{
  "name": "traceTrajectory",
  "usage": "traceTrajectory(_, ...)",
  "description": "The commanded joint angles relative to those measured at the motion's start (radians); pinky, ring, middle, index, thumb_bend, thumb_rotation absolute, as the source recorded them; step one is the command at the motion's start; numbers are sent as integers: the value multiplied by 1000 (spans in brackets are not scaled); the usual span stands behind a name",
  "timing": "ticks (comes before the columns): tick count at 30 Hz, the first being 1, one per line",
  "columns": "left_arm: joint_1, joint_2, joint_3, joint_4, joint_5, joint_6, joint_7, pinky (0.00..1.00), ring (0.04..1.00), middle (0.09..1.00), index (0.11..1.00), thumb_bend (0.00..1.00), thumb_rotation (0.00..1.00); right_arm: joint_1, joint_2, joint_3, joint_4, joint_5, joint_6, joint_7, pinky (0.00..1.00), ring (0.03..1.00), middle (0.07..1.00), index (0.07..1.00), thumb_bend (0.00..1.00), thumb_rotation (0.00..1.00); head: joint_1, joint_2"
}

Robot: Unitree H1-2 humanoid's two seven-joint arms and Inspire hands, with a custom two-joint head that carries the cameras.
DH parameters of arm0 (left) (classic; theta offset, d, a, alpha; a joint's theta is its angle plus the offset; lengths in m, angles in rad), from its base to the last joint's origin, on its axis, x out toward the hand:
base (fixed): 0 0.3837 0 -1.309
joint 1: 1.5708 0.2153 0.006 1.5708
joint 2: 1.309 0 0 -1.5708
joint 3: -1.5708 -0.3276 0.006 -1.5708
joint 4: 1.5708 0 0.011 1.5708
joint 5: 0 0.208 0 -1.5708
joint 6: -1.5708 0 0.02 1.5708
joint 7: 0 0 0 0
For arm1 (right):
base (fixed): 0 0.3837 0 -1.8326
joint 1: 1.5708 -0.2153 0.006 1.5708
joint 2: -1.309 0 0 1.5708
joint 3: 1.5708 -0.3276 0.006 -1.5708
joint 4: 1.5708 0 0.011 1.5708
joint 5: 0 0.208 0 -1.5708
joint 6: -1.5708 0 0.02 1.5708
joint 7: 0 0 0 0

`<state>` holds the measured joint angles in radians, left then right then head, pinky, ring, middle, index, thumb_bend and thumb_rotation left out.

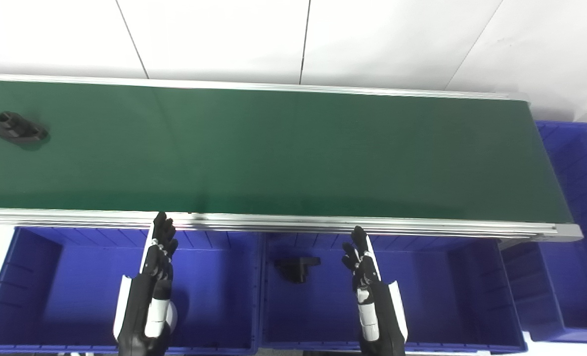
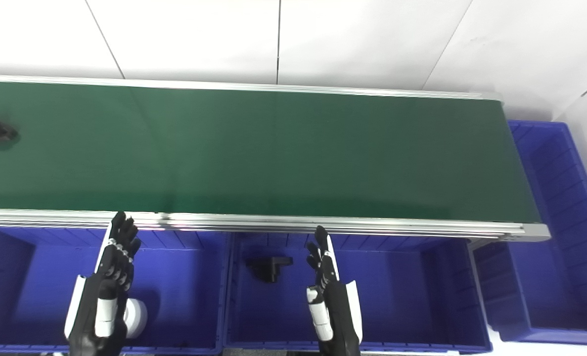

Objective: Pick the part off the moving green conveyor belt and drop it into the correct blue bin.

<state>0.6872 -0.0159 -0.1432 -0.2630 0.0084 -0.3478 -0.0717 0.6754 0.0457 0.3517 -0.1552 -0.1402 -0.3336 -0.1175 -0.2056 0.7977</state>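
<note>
Across the top of your frame runs a white wall [image 1: 214, 34] of large panels, split by thin dark seams. At the lower left, a white round object [image 2: 136, 312] lies low, partly hidden.

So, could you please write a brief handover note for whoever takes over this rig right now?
Left hand: open, holding nothing, over the left blue bin.
Right hand: open, holding nothing, over the middle blue bin.
One black part lies at the far left of the green conveyor belt, not yet picked.
Done: a black part lies in the middle bin; a white object lies in the left bin.
Left: pick the belt part and bin it.
</note>
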Motion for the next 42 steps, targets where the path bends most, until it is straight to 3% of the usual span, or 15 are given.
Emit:
traceTrajectory(1, 7, 11, -7, -10, 16, -60, -3, 1000, 1000, 1000, 1000, 767, 949, 7, 45, 24, -18, -7, -16, 5, 947, 964, 1000, 1000, 814, 1000, 0, 2)
traceTrajectory(12, 5, 19, -13, 3, 32, -97, -2, 1000, 1000, 1000, 1000, 789, 938, 9, 40, 25, -16, -10, -20, 8, 948, 967, 1000, 1000, 817, 1000, 0, 1)
traceTrajectory(38, 6, 24, -12, 1, 48, -97, 1, 1000, 1000, 1000, 1000, 784, 950, 13, 45, 26, -14, -12, -22, 4, 949, 965, 1000, 1000, 815, 1000, -3, 0)
traceTrajectory(42, 6, 26, -16, 4, 37, -90, -2, 1000, 1000, 1000, 1000, 795, 940, 11, 44, 25, -7, -10, -27, 4, 944, 962, 997, 1000, 812, 1000, -1, -15)
